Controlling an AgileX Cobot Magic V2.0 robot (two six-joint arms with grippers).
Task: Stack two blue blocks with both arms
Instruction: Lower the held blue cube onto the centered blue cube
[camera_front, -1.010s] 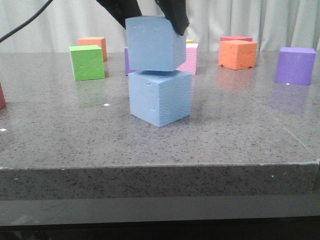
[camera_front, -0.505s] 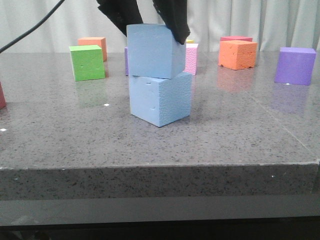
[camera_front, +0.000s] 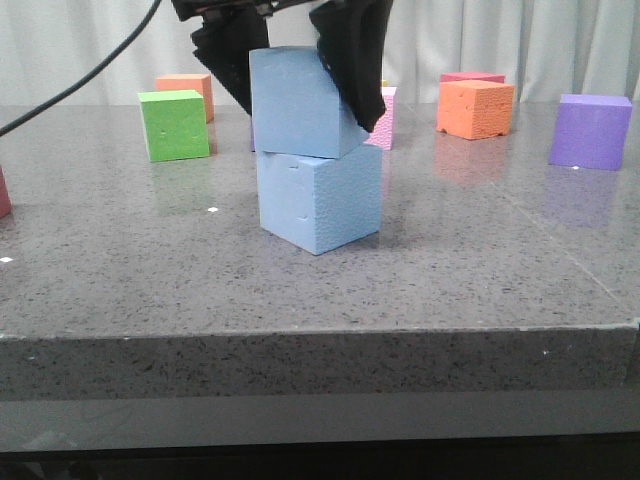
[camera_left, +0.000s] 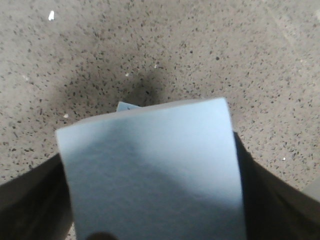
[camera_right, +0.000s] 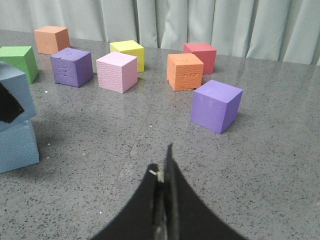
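The upper blue block (camera_front: 298, 102) rests tilted on the lower blue block (camera_front: 320, 198) in the middle of the table. My left gripper (camera_front: 305, 110) comes down from above and is opening around the upper block, one dark finger on each side. In the left wrist view the upper block (camera_left: 150, 165) fills the space between the fingers (camera_left: 272, 200), with a corner of the lower block (camera_left: 127, 106) peeking out beyond it. My right gripper (camera_right: 164, 167) is shut and empty, off to the right of the stack (camera_right: 15, 120).
Around the stack stand a green cube (camera_front: 175, 124), an orange cube (camera_front: 186, 90), a pink cube (camera_front: 381, 118), an orange cube (camera_front: 475, 108), a red cube (camera_front: 472, 77) and a purple cube (camera_front: 593, 131). A second purple cube (camera_right: 71, 66) and a yellow cube (camera_right: 128, 52) stand at the back.
The left gripper has lowered the upper blue block onto the lower one. The block now touches it and leans more; the fingers reach further down its sides.
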